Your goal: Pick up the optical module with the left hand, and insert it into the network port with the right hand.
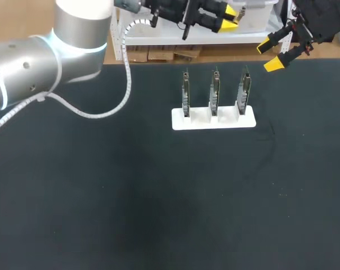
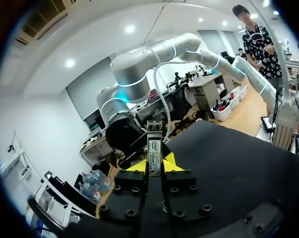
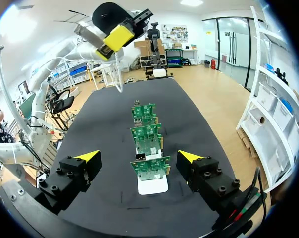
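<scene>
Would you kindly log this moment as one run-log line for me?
left tool: shut on optical module | right tool: open, facing three boards on white stand | insertion: not yet done

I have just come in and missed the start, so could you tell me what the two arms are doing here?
The left gripper is shut on a small module and holds it in the air near the far edge of the table. The right gripper is open and empty, in the air beside three circuit boards that stand upright in a white holder. The module is not yet handed over or plugged into any board.
</scene>
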Available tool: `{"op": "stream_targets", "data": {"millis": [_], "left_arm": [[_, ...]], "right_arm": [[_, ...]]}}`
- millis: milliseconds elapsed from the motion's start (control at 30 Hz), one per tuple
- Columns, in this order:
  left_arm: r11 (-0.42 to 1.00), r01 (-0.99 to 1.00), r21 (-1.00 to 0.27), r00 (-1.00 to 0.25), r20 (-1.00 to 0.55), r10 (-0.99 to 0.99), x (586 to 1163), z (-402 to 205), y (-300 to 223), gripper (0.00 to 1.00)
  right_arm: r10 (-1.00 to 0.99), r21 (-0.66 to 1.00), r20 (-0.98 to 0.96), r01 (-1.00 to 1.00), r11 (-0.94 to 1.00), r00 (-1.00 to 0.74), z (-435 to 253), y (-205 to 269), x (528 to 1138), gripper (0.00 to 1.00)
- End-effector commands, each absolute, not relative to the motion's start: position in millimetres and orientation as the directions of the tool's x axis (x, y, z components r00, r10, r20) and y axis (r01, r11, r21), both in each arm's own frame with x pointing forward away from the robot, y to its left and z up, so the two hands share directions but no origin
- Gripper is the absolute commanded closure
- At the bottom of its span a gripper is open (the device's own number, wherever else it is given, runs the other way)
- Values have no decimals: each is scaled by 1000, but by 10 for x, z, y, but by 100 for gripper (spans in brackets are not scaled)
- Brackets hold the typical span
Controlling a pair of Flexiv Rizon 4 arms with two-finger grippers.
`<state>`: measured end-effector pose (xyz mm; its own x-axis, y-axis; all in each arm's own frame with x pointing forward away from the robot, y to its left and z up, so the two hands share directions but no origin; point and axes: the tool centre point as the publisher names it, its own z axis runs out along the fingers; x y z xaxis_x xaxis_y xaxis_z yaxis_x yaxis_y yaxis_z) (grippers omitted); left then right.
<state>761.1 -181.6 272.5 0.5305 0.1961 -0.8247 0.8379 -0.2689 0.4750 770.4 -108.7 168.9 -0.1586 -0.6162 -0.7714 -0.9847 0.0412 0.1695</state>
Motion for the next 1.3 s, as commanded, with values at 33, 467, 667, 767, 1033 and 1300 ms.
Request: {"op": "stream_targets", "data": {"millis": [33, 467, 667, 767, 1033, 1300], "left_arm": [[-73, 846, 528, 530, -819, 219, 7556, 2678, -1817, 100], [85, 860, 504, 480, -853, 203, 7671, 2486, -1891, 100], [95, 855, 510, 487, -853, 187, 7781, 2509, -1990, 100], [91, 860, 503, 484, -858, 172, 7802, 2507, -2031, 100], [98, 882, 461, 447, -885, 133, 7763, 2485, -2048, 100], [93, 913, 397, 395, -918, 41, 7725, 2496, -2008, 100]], "right_arm": [[-616, 167, -772, -985, 43, -158, 1688, -1087, 7694, 0], [-616, 167, -772, -985, 43, -158, 1688, -1087, 7694, 0], [-616, 167, -772, -985, 43, -158, 1688, -1087, 7694, 0], [-616, 167, -772, -985, 43, -158, 1688, -1087, 7694, 0], [-616, 167, -772, -985, 43, -158, 1688, -1087, 7694, 0], [-616, 167, -772, -985, 43, -158, 1688, -1087, 7694, 0]]}}
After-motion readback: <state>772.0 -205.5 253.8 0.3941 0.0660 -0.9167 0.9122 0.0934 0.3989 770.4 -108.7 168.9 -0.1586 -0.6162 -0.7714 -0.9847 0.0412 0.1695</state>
